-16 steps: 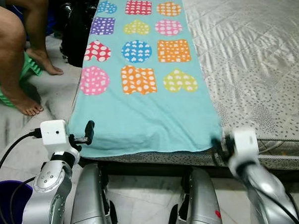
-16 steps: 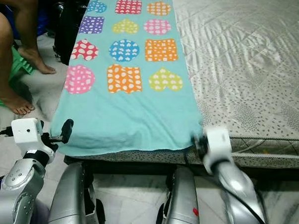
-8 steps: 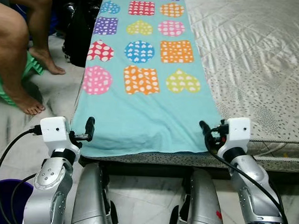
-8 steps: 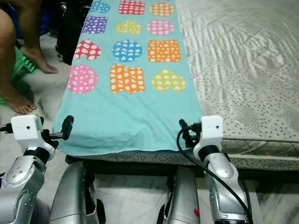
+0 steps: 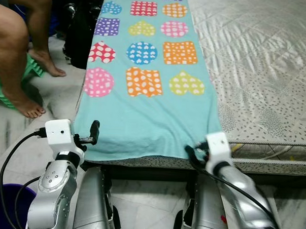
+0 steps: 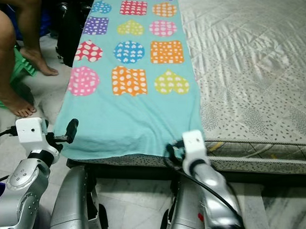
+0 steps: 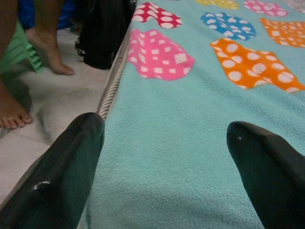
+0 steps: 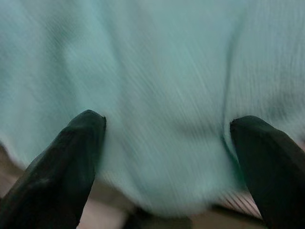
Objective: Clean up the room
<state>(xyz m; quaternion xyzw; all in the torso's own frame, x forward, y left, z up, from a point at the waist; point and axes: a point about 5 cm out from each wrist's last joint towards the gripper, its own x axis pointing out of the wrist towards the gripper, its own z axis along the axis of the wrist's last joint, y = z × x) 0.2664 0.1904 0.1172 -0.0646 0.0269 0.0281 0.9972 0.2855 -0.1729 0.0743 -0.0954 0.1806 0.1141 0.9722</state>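
The teal blanket (image 5: pixel 146 89) drapes the bed's (image 5: pixel 266 74) near edge — left gripper (image 5: pixel 94 132) and right gripper (image 5: pixel 192 154) both spread apart at its hem; a person's foot (image 5: pixel 24 105) is nearby.

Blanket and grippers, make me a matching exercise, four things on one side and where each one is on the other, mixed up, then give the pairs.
Things:
1. left gripper
2. right gripper
3. person's foot
4. purple bucket

Places:
A. on the floor beside the green stool
B. at the blanket's near right corner, fingers apart
C. low in the left eye view, beside the left arm
D. at the blanket's near left corner, fingers apart

Pairs: 1-D, 2-B, 3-A, 4-C
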